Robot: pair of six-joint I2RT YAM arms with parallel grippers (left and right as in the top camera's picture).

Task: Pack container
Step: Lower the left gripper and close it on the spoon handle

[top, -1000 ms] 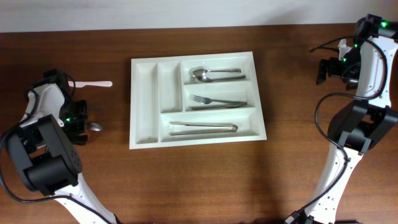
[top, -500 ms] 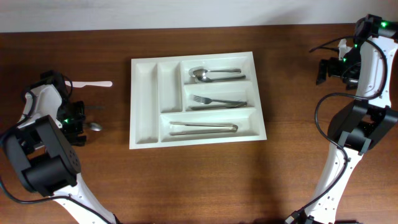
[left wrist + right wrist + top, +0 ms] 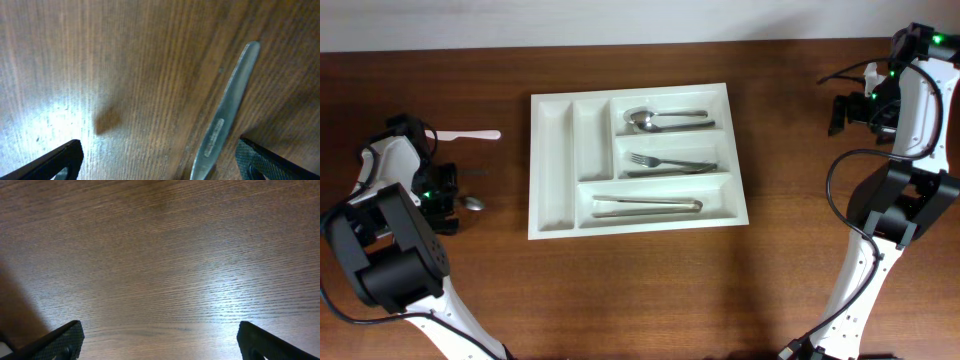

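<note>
The white container (image 3: pixel 552 130) lies mid-table. Its three long compartments hold metal spoons (image 3: pixel 665 119), forks (image 3: pixel 668 162) and tongs (image 3: pixel 647 205); its two narrow compartments look empty. My left gripper (image 3: pixel 444 190) is low over the table at the far left, open, with a metal spoon (image 3: pixel 472 203) beside it. In the left wrist view the open jaws (image 3: pixel 159 165) straddle the spoon's handle (image 3: pixel 227 115), which lies on the wood nearer the right finger. My right gripper (image 3: pixel 840 114) is at the far right, open and empty (image 3: pixel 160 340) over bare wood.
A white plastic utensil (image 3: pixel 471 134) lies on the table behind the left gripper, left of the container. Both arms reach in from the table's front edge.
The left arm has shifted very slightly over the spoon. Nothing else has moved.
</note>
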